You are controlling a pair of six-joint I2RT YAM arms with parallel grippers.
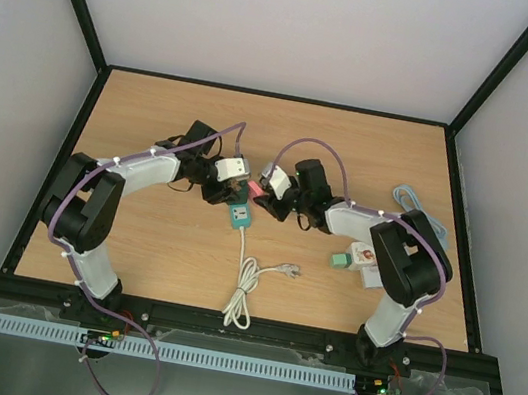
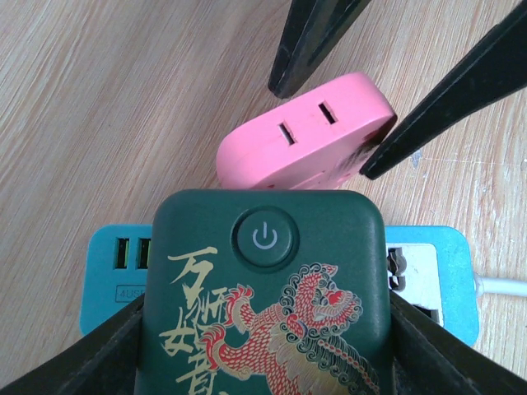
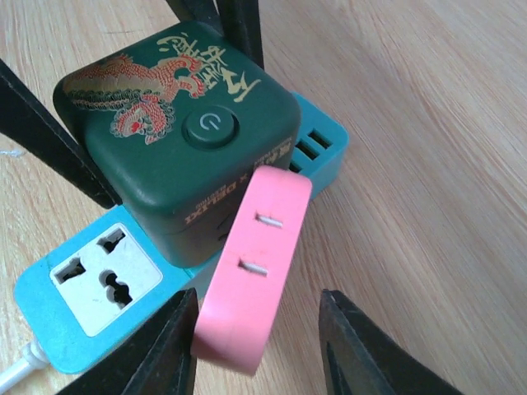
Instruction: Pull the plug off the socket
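- Clamping the left hand (image 2: 263, 333) on the dark green cube (image 3: 177, 123), pressing its fingers (image 2: 74, 362) against two opposite sides.
- Holding that cube seated on the teal strip (image 2: 105, 267) directly beneath the hand, showing a round power button and a red-and-gold dragon on its top.
- Straddling the pink plug (image 3: 251, 271) with the right hand (image 3: 257, 309), spreading the fingers (image 3: 362, 354) wider than the plug: touching its edge with one, leaving a clear gap at the other.
- Showing the plug tilted between those fingers, slotted face upward, close against the side of the cube just past the fingertips.
- Hiding the joint between plug and cube, so cannot tell about prongs seated or free.
- Baring a white outlet (image 3: 103, 276) on the strip beside the cube, just off one right-hand finger.
- Pointing the two hands at each other over the strip at mid-tabletop (image 1: 134, 247), nearly meeting at the fingertips.
- Trailing a white cord (image 1: 241, 265) from the strip away from both hands toward the arm bases, bunching in loops near the edge.
- Lying well back behind the right hand, beside its arm: a small white-and-green item (image 1: 355, 261) and a pale blue cable (image 1: 408, 197).
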